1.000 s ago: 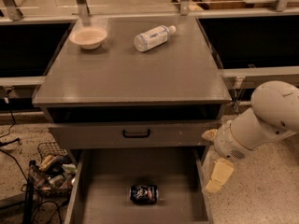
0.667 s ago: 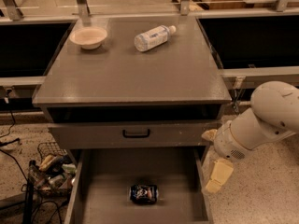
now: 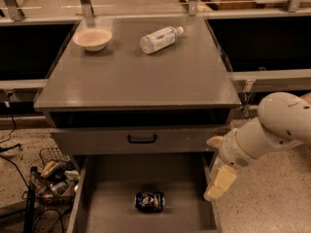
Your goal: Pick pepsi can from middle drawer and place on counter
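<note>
Only the arm moved that I can spot since a second ago: can and drawer sit where they were.

Layout, all off the middle drawer (image 3: 112,193). It's pulled fully out, floor bare apart from the can. The tabletop (image 3: 146,81) is above and behind it, with the closed drawer front (image 3: 97,141) in between. The gripper (image 3: 217,171) hangs over the drawer's right wall, just outside the box, pointing down. Its fingers (image 3: 221,181) look apart and hold nothing. The bottle (image 3: 160,39) and bowl (image 3: 93,38) are on the far part of the tabletop, well away from the drawer. The pepsi can (image 3: 149,201) lies on its side on the drawer floor, about mid-width, toward the near end and clear of both walls.

The step in hand, as I read it, is the reach into the drawer. My plan:
- Lift over the right wall first, then go left. No dragging across the rim.
- Come down from above with the fingers across the can's round body, not its ends.
- The can will likely roll if nudged, so I'll centre it before closing.
- Lift straight up and clear the drawer front and the tabletop overhang before swinging back.
- Place on the near, bare part of the tabletop, away from the bottle.
</note>
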Controlling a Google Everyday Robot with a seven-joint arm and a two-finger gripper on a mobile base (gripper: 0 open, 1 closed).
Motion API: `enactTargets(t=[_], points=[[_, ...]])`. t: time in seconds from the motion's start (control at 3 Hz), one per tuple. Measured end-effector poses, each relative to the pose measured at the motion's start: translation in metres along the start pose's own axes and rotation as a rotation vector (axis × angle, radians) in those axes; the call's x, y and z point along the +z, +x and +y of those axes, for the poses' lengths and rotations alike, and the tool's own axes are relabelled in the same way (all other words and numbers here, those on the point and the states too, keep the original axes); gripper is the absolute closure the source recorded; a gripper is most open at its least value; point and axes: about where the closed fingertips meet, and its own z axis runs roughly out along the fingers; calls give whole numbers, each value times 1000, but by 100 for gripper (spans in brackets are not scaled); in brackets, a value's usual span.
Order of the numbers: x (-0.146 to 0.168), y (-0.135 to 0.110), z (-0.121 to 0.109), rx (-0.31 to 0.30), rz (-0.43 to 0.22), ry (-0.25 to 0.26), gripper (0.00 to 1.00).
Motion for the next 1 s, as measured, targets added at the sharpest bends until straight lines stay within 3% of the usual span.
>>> enactTargets(t=[0.33,0.67,1.0], points=[[40,1,-22,30,-42,-25,0],[40,1,-22,30,-42,-25,0],[56,5,-10,17,-89,-22,0]])
